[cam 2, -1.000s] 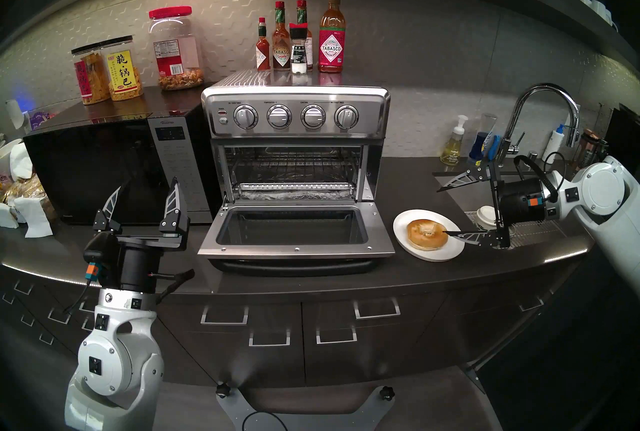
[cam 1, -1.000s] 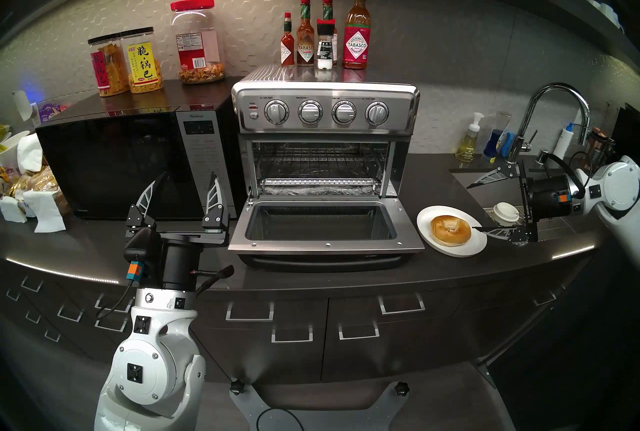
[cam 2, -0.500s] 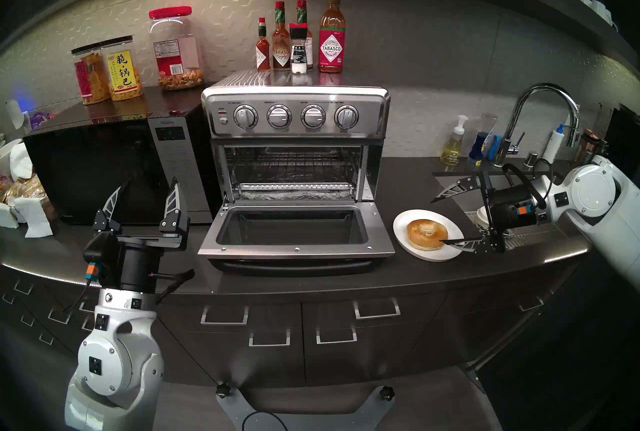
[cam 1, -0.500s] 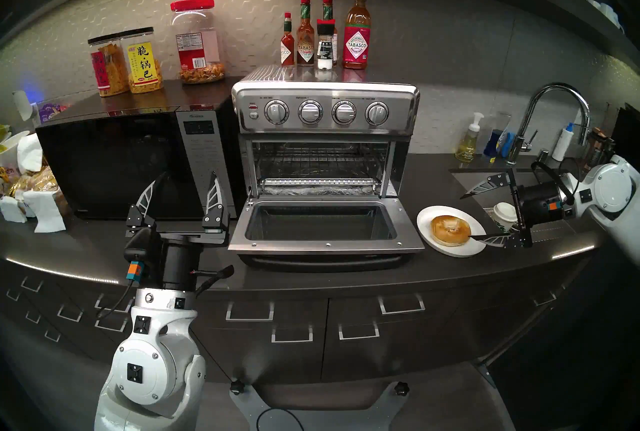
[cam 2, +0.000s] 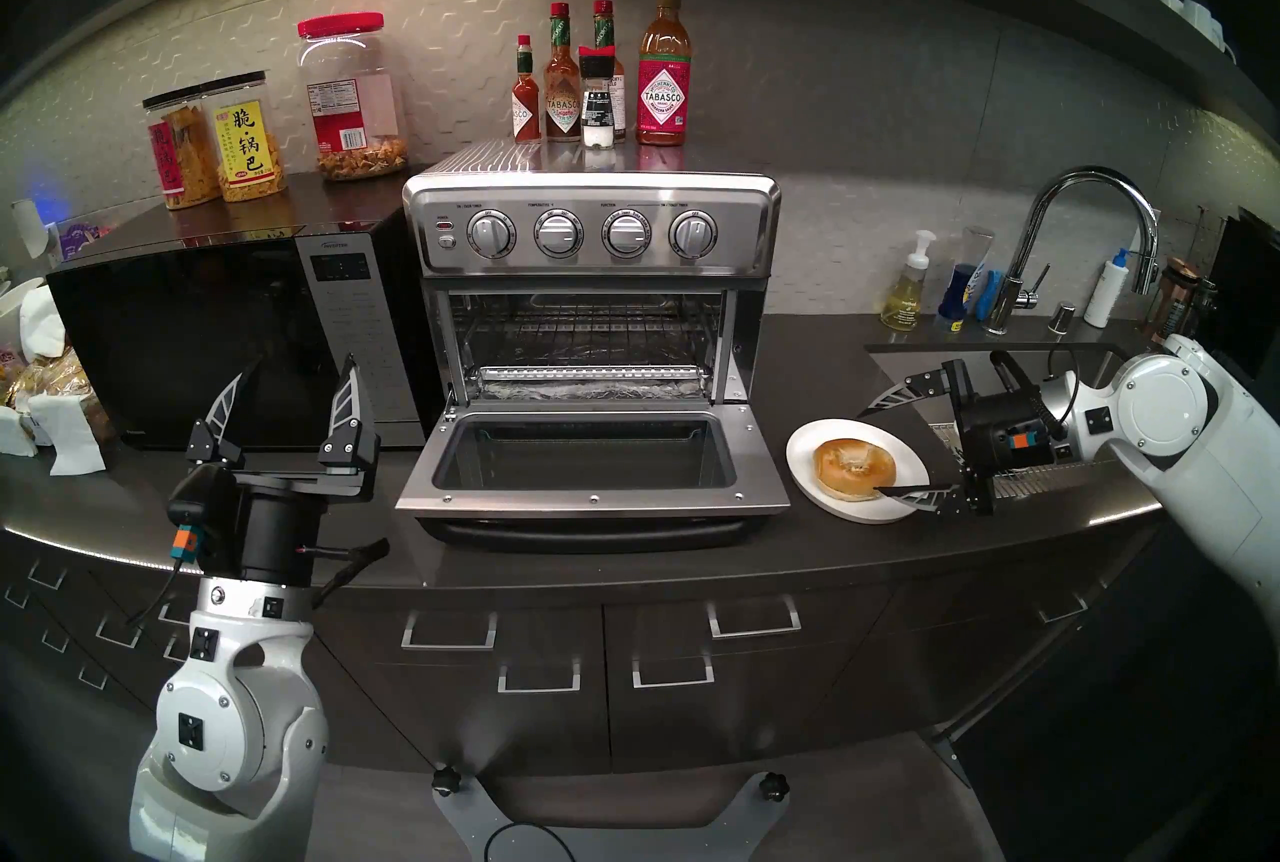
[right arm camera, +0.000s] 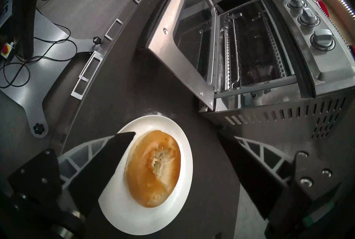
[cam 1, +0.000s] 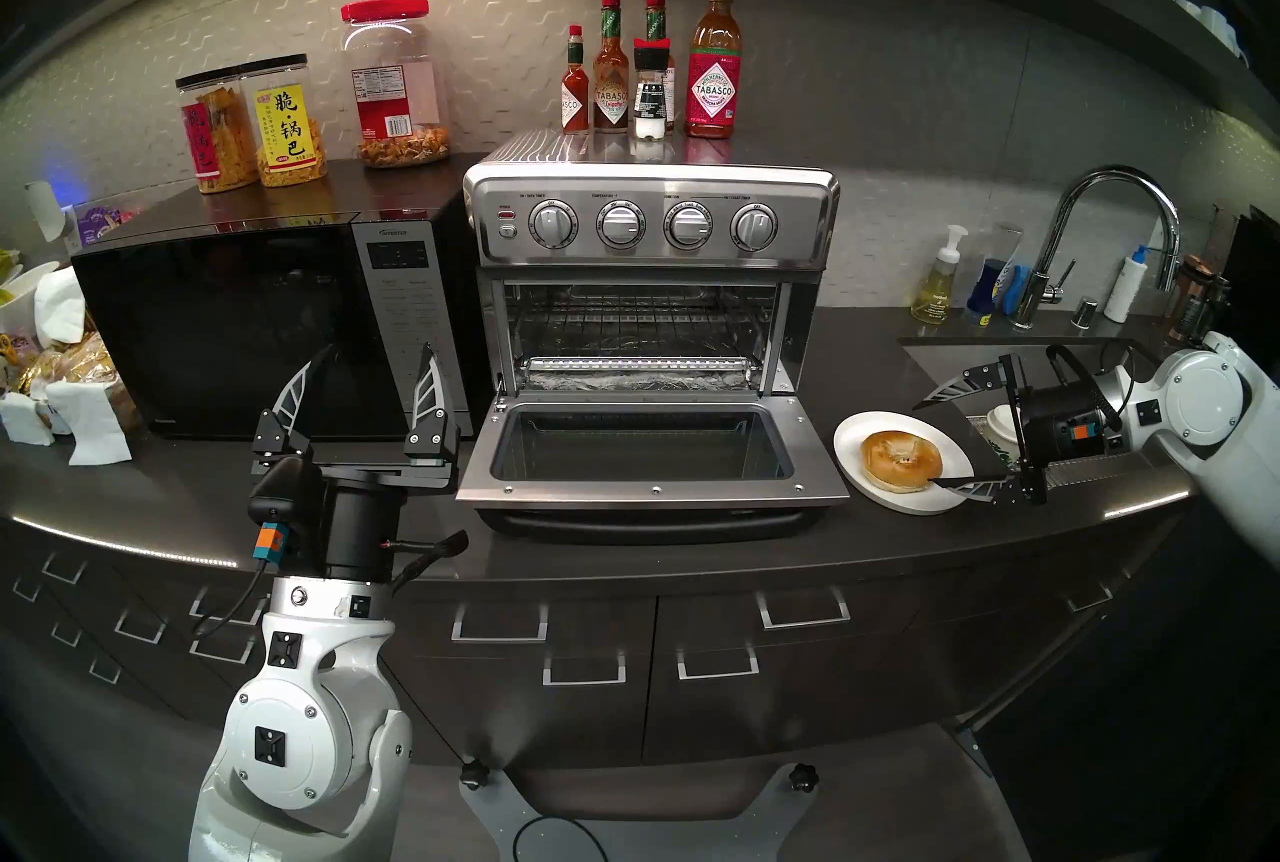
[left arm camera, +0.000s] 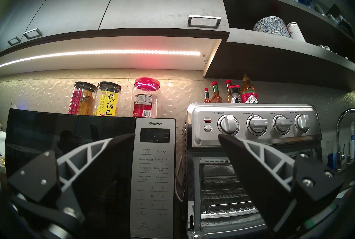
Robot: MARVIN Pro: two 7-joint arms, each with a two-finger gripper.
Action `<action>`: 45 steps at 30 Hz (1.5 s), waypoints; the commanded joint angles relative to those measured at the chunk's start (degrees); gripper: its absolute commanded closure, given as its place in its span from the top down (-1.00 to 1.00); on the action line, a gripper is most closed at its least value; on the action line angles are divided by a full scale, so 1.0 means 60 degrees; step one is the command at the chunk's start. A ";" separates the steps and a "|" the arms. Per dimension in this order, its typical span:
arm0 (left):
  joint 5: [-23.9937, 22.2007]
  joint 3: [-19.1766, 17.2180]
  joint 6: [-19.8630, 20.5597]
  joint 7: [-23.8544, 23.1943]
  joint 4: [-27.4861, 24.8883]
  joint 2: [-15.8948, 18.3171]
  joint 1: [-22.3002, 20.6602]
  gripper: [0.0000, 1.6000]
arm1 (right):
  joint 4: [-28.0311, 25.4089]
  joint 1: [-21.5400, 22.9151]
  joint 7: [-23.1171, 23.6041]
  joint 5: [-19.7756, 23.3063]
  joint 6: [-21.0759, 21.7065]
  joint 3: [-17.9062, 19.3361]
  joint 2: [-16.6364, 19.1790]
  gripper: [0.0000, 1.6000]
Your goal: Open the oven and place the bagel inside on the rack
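R gripper (cam 1: 927,443) jaws spread wide just short of bagel (cam 1: 901,461), no grip; L gripper (cam 1: 374,353) jaws spread, empty.

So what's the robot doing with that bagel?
It's about to pick it up. The oven door is already down, and its rack is bare. The bagel lies on a plate right of the oven. The right claw is open, its fingers still just short of the bagel, not squeezing yet. The left claw is open by the microwave, holding nothing.
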 commanded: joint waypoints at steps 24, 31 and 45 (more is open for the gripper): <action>0.0007 0.0005 -0.0036 -0.0010 -0.0201 0.0006 -0.0001 1.00 | 0.0288 0.3068 0.3646 -0.0553 -0.0395 -0.0813 -0.0931 1.00; 0.0007 0.0005 -0.0032 -0.0010 -0.0211 0.0006 0.0007 1.00 | 0.0609 0.3738 0.3863 -0.0990 -0.0526 -0.1603 -0.1373 1.00; 0.0007 0.0005 -0.0031 -0.0010 -0.0214 0.0007 0.0009 1.00 | 0.1409 0.5048 0.3655 -0.1570 -0.0918 -0.3138 -0.1444 1.00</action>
